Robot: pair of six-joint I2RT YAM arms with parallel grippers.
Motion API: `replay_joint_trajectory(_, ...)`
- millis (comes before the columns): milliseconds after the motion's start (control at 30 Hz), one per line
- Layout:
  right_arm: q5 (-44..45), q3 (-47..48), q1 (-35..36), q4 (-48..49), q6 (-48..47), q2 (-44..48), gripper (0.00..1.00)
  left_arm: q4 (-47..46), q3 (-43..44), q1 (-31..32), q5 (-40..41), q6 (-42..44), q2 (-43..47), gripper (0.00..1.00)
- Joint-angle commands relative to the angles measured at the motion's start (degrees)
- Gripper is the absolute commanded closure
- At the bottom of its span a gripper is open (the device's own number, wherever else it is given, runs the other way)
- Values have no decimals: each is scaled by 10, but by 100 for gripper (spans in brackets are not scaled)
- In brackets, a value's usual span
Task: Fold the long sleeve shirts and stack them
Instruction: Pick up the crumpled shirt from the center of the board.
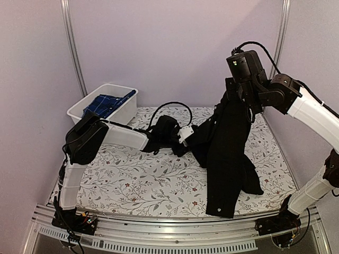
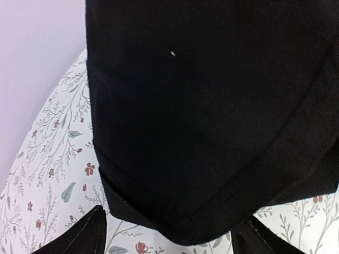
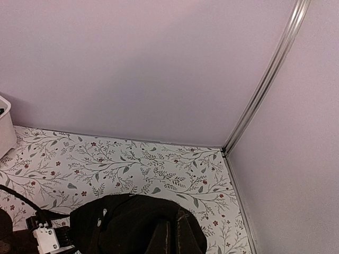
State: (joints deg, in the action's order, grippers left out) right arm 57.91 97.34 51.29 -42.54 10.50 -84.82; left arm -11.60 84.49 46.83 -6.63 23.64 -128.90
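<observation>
The black shirt (image 1: 225, 153) hangs from my raised right gripper (image 1: 234, 91), which is shut on its top; its hem trails on the table at the front. In the right wrist view the cloth (image 3: 132, 225), with its small pale buttons, is bunched over the right gripper (image 3: 172, 239). My left gripper (image 1: 192, 138) is low at mid-table against the shirt's left edge. It is open (image 2: 175, 239), with a hemmed corner of the black cloth (image 2: 212, 106) between its fingertips (image 2: 90, 235), not pinched. The dark blue plaid shirt (image 1: 108, 103) lies in the white tub.
The white plastic tub (image 1: 127, 108) stands at the back left corner of the floral table cover (image 1: 137, 180). A black cable (image 1: 169, 106) loops above the left wrist. Purple walls and metal posts (image 1: 74, 47) enclose the back and sides.
</observation>
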Motion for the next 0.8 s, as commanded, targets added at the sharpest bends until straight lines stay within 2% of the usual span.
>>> replay_joint_trajectory(0,4,17,-4,-1,8,20,100,-78,10,11,65,-9,-2,22)
replay_joint_trajectory(67,8,18,-6,-1,8,21,100,-101,10,16,65,-19,-5,28)
replay_joint_trajectory(133,7,19,-11,0,9,21,100,-119,10,23,65,-26,-4,39)
replay_joint_trajectory(233,3,17,-17,9,7,25,100,-168,-15,28,108,-38,16,73)
replay_joint_trajectory(333,1,9,-21,22,1,28,100,-211,-53,27,146,-52,55,99)
replay_joint_trajectory(433,1,4,-25,37,-11,33,100,-238,-87,26,171,-54,109,100)
replay_joint_trajectory(533,8,-2,-28,62,-28,44,100,-225,-101,26,189,-58,170,100)
replay_joint_trajectory(767,43,-44,-29,164,-115,112,100,-114,-85,34,170,-75,346,100)
